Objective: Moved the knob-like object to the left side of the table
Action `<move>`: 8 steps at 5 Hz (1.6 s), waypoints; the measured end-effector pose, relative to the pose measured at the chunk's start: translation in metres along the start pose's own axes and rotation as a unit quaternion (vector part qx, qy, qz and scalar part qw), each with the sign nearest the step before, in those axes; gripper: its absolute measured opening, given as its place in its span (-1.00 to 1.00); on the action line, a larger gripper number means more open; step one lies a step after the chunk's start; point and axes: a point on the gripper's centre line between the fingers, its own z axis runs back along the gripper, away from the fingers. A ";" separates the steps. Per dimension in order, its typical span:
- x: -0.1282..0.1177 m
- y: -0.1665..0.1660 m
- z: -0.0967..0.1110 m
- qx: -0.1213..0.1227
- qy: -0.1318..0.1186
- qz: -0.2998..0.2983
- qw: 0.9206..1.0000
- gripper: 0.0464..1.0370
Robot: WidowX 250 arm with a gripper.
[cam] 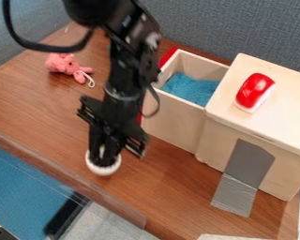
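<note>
The black gripper (104,161) hangs down over the table's front left part, below the arm that enters from the top. Its fingers are close together, shut on the white, round knob-like object (103,169). The object's pale rim curves out around the fingertips, while its upper middle is mostly hidden by them. Whether its underside touches the brown wooden table (33,105) I cannot tell.
A pink plush toy (66,67) lies at the back left. To the right, a wooden box (171,124) with blue cloth (190,88) adjoins a wooden cabinet (271,129) with a red-and-white object (254,92) on top. A raised edge (64,173) borders the front.
</note>
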 end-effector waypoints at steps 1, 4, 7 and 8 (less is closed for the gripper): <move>0.019 0.036 0.017 -0.013 -0.018 0.077 0.997 -0.65; 0.045 0.118 0.008 0.008 -0.022 0.220 0.975 -0.65; 0.042 0.127 -0.014 0.036 -0.016 0.226 0.973 0.65; 0.039 0.125 -0.013 0.029 -0.004 0.220 0.975 0.95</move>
